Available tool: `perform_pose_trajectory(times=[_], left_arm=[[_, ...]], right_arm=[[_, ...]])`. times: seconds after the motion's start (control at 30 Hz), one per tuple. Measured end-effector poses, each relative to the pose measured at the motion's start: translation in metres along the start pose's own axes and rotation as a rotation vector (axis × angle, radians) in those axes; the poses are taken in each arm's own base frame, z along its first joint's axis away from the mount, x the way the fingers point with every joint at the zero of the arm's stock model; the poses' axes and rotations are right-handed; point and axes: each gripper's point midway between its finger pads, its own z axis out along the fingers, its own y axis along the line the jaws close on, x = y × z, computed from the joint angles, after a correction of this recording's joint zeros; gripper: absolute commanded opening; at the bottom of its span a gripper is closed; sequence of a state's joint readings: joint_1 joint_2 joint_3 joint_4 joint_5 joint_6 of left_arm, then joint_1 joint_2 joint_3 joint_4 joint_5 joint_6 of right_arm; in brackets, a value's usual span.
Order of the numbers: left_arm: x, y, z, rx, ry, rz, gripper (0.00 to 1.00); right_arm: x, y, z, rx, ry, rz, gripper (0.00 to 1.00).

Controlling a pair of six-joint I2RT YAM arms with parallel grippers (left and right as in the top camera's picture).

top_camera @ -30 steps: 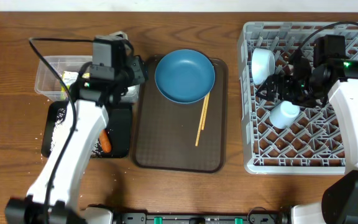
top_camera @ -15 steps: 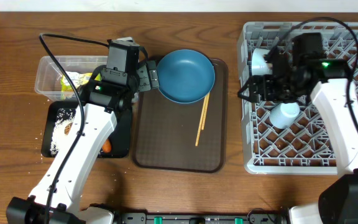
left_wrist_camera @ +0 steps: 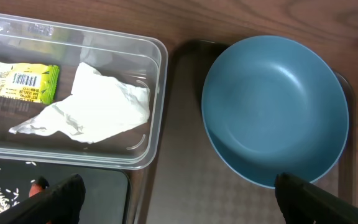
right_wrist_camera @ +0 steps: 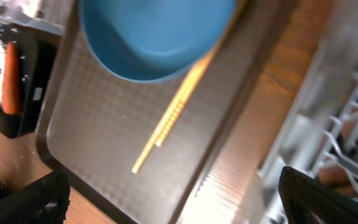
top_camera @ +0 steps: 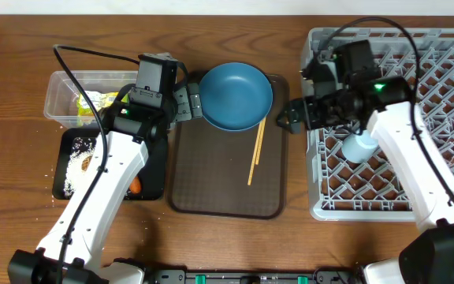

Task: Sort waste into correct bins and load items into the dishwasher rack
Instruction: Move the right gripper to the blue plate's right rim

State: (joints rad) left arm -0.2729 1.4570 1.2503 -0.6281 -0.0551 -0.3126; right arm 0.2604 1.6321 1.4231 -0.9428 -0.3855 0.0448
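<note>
1. The left arm [top_camera: 101, 189] rises from the near-left edge of the worktop [top_camera: 22, 229] and passes over the black tray [top_camera: 154, 170]. Its wrist sits at the tray's far end.
2. The left gripper [top_camera: 187, 100] points down at a slant at the near-left rim of the blue plate [top_camera: 235, 96]. In the left wrist view its fingertips [left_wrist_camera: 61, 196] stand wide apart with nothing between them.
3. The right arm [top_camera: 416, 173] comes up from the near-right corner, crosses the rack [top_camera: 369, 207] and bends left. The right gripper [top_camera: 290, 117] hangs over the seam between the rack and the brown serving tray [top_camera: 219, 197].
4. That gripper is also spread wide and empty (each fingertip [right_wrist_camera: 42, 199] sits in a bottom corner of the right wrist view).
5. The chopsticks [top_camera: 257, 151] lie together on the serving tray just right of centre. Their long axis runs from the plate's right rim, which they touch, towards the near edge, tilted slightly left. The right gripper is just beside their far ends.
6. The plate rests at the far end of the serving tray.
7. The clear tub [top_camera: 60, 83] holds the yellow-green wrapper [left_wrist_camera: 23, 84] and the white napkin [left_wrist_camera: 98, 106].
8. The black tray holds the rice [top_camera: 77, 162] and the carrot stick [right_wrist_camera: 10, 78].
9. A light blue cup [top_camera: 359, 147] lies in the rack beside the right arm.
</note>
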Motion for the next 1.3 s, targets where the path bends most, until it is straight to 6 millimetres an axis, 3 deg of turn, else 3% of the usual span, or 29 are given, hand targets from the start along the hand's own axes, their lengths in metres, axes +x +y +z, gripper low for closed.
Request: perform_pose_trajectory(times=[0.3, 0.53, 0.7, 0.9, 1.0, 1.3], left_arm=[[0.0, 0.0, 0.0, 0.0, 0.0, 0.0, 0.98], [0.0, 0.0, 0.0, 0.0, 0.0, 0.0, 0.98], [0.0, 0.0, 0.0, 0.0, 0.001, 0.0, 0.98], [0.0, 0.0, 0.0, 0.0, 0.001, 0.0, 0.98], [0.0, 0.0, 0.0, 0.0, 0.0, 0.0, 0.98], [0.0, 0.0, 0.0, 0.0, 0.001, 0.0, 0.98]], right_arm=[[-0.043, 0.048, 0.011, -0.008, -0.178, -0.164, 0.91], [-0.069, 0.066, 0.016, 0.083, -0.303, -0.232, 0.89], [-0.082, 0.059, 0.036, 0.14, -0.338, -0.197, 0.87], [-0.088, 0.036, 0.084, 0.201, -0.316, -0.161, 0.84], [-0.091, 0.025, 0.105, 0.23, -0.318, -0.152, 0.78], [-0.081, -0.007, 0.15, 0.318, -0.28, -0.081, 0.76]])
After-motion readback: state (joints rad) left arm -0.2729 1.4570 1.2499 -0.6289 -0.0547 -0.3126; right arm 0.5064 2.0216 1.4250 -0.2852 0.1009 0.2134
